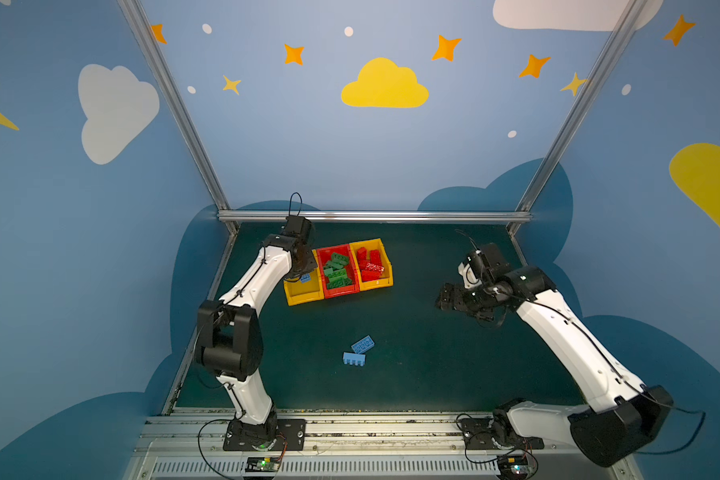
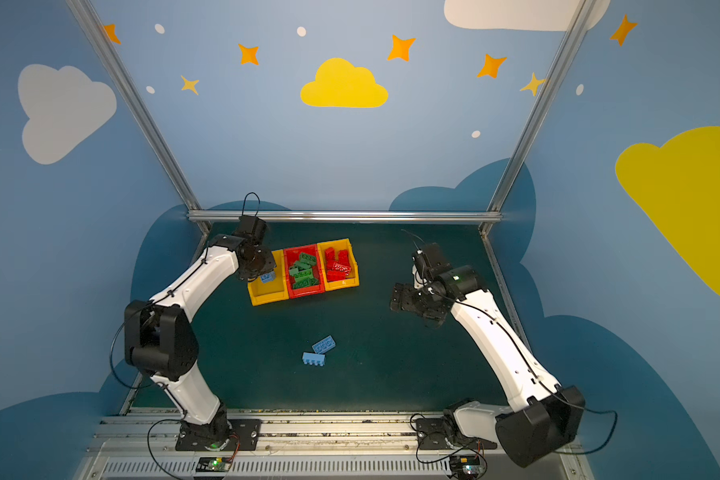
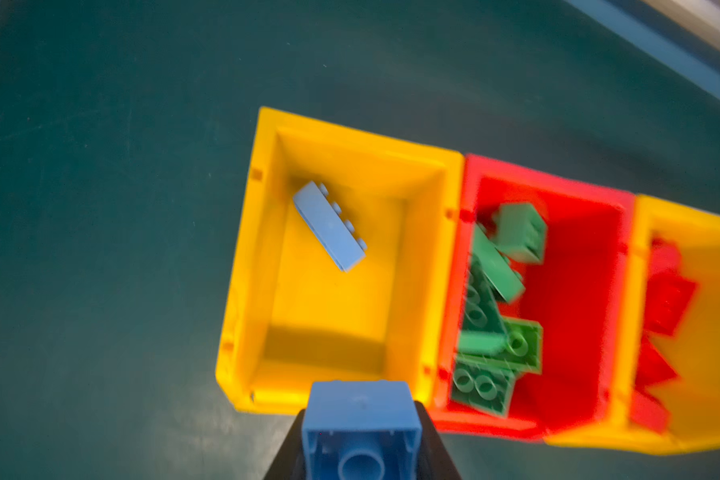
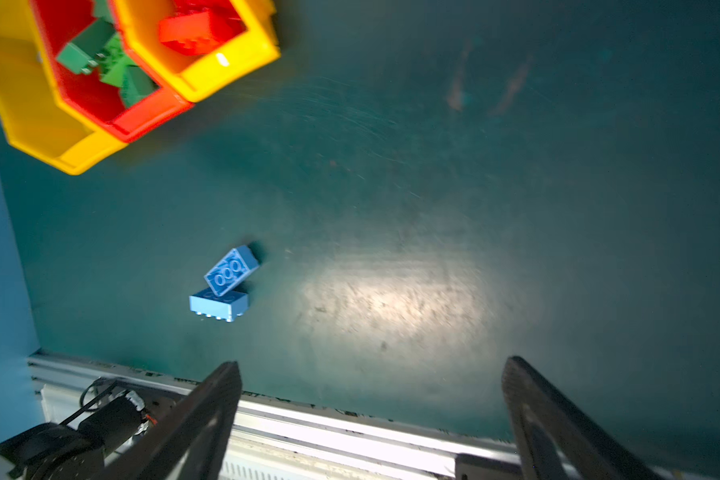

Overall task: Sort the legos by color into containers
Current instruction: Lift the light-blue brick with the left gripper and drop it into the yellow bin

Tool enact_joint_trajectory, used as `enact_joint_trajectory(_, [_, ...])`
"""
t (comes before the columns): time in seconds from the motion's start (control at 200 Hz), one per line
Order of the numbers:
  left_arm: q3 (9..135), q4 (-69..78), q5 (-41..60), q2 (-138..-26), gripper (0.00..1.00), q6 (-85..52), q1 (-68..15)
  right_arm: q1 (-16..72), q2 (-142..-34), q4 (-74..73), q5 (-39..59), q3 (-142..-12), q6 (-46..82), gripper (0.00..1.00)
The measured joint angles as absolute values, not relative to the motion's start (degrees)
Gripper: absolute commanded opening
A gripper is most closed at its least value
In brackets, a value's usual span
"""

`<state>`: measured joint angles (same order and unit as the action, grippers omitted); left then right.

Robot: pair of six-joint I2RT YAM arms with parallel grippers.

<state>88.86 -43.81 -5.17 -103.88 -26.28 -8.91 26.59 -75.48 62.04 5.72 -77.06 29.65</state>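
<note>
left arm (image 1: 250, 282) stretched forward, elbow bent, wrist pointing down, left end effector (image 1: 303, 274) clamped on a blue brick (image 3: 360, 409); right arm (image 1: 566, 332) angled inward, forearm raised, wrist mid-air, right end effector (image 4: 371, 363) tilted downward, jaws wide apart

Mat (image 1: 433, 365): dark teal, scuffed pale in patches. Bins, centre frame in both top views: left bin (image 1: 304, 298) yellow, middle bin (image 1: 344, 293) red, right bin (image 1: 377, 284) yellow. Green bricks (image 1: 336, 272) in red; red bricks (image 1: 371, 266) in right yellow. Loose bricks (image 1: 362, 344), gripped brick (image 3: 360, 415): light blue. Walls (image 1: 287, 145): blue, white and yellow clouds, orange stars.
</note>
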Motion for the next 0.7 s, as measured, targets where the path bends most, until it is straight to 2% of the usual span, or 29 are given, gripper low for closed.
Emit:
enact_joint_trajectory(0.27, [95.42,-43.59,-0.64,-113.78,0.32,-24.18,-4.01,31.44,-88.09,59.31,6.79,-88.27,29.76,0.96])
enact_joint_trajectory(0.31, [96.55,-43.66,-0.27,-114.80,0.37,-23.94,-3.77,31.92,-89.95,59.24,6.83,-90.04,29.78,0.96])
enact_joint_trajectory(0.39, [98.78,-43.94,0.40,-116.49,0.64,-23.05,-3.66,32.58,-93.10,59.20,6.96,-93.06,29.71,0.96])
enact_joint_trajectory(0.43, [99.55,-44.10,0.69,-117.03,0.70,-22.74,-3.66,32.82,-94.37,59.31,7.07,-94.39,29.67,0.96])
enact_joint_trajectory(0.536, [100.53,-44.21,1.78,-117.47,0.79,-22.50,-3.70,33.12,-96.27,59.46,7.16,-96.60,29.58,0.96])
enact_joint_trajectory(0.701, [99.46,-44.01,5.17,-116.66,0.78,-22.44,-3.73,33.17,-96.40,60.18,7.14,-97.21,29.52,0.96])
